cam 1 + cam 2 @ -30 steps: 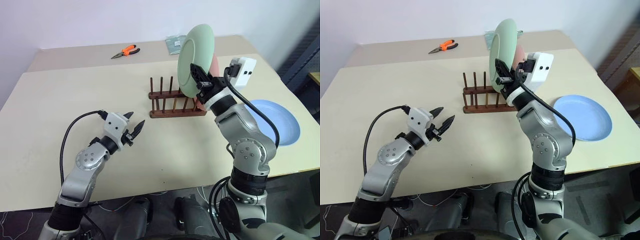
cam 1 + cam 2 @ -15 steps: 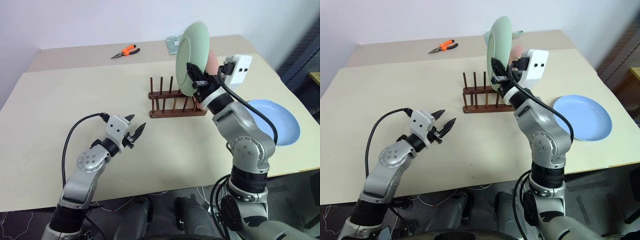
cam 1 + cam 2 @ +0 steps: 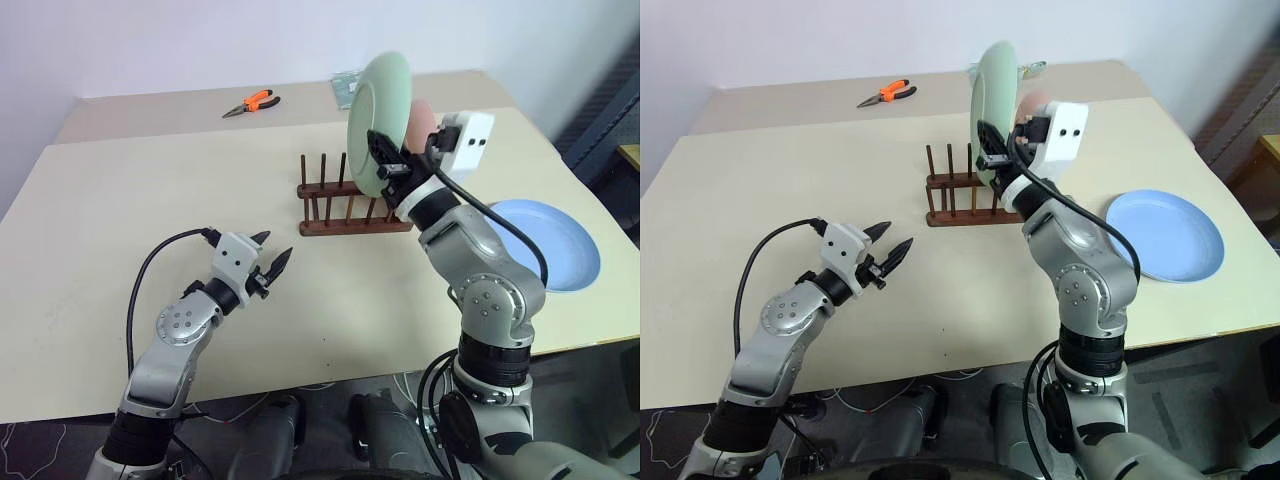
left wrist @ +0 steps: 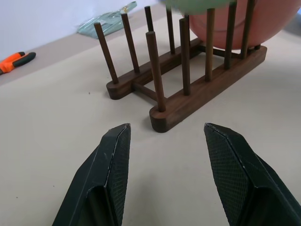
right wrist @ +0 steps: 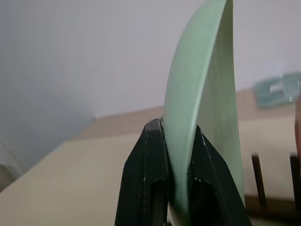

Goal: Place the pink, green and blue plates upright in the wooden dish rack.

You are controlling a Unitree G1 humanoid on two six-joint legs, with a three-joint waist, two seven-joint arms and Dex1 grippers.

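My right gripper [image 3: 385, 165] is shut on the lower rim of the green plate [image 3: 385, 95] and holds it upright above the right half of the wooden dish rack [image 3: 345, 205]. In the right wrist view both fingers [image 5: 148, 174] pinch the green plate [image 5: 202, 103]. The pink plate [image 4: 263, 23] stands upright between the pegs at the rack's [image 4: 188, 94] right end, partly hidden behind my right wrist. To the right, the blue plate [image 3: 560, 240] lies flat on the table. My left gripper [image 3: 272, 262] is open with nothing in it, low over the table left of the rack.
Orange-handled pliers [image 3: 252, 102] lie at the back of the table. A greenish packet [image 3: 345, 88] lies behind the rack. The beige table [image 3: 150, 190] stretches wide on the left. Several pegs [image 4: 155, 70] at the rack's left end stand free.
My right gripper has carried the green plate a little to the left above the rack. The left gripper has kept its place.
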